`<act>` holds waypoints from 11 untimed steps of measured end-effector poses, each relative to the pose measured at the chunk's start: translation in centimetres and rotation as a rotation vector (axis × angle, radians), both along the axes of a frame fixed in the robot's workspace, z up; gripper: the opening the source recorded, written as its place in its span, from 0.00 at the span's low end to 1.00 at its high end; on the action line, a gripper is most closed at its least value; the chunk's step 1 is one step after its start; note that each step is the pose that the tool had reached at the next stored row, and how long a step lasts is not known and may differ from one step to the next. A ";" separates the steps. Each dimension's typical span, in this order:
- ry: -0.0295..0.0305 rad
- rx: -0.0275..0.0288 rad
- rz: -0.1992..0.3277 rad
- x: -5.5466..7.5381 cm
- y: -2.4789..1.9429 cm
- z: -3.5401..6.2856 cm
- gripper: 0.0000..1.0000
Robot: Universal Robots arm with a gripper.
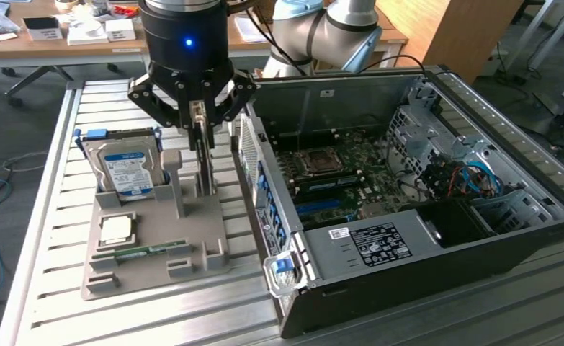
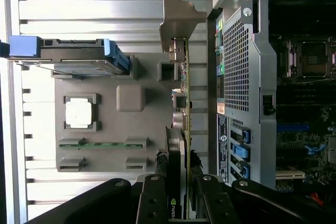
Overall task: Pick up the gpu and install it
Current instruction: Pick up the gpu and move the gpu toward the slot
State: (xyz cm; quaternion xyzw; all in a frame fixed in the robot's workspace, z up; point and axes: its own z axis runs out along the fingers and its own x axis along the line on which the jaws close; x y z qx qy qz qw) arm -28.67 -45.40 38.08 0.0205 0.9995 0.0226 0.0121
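The gpu [image 1: 204,167] is gripped on edge by the closed gripper [image 1: 198,124] at the grey holder [image 1: 137,277]. The open computer case [image 1: 512,238] lies alongside its long axis, on the exterior view's right.

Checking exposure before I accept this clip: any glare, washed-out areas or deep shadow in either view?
Wrist view: the slatted table glares near white toward one edge, the CPU on the grey holder is washed out, and the inside of the case is very dark. Exterior view: light is even, the case interior is readable, and a blue light glows on the arm.
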 end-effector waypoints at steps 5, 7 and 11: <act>-0.0003 0.0003 0.000 0.0 0.00 0.57 0.27; -0.0002 0.0002 0.000 0.0 0.00 0.86 0.27; -0.0003 0.0002 0.000 0.0 0.00 1.42 0.27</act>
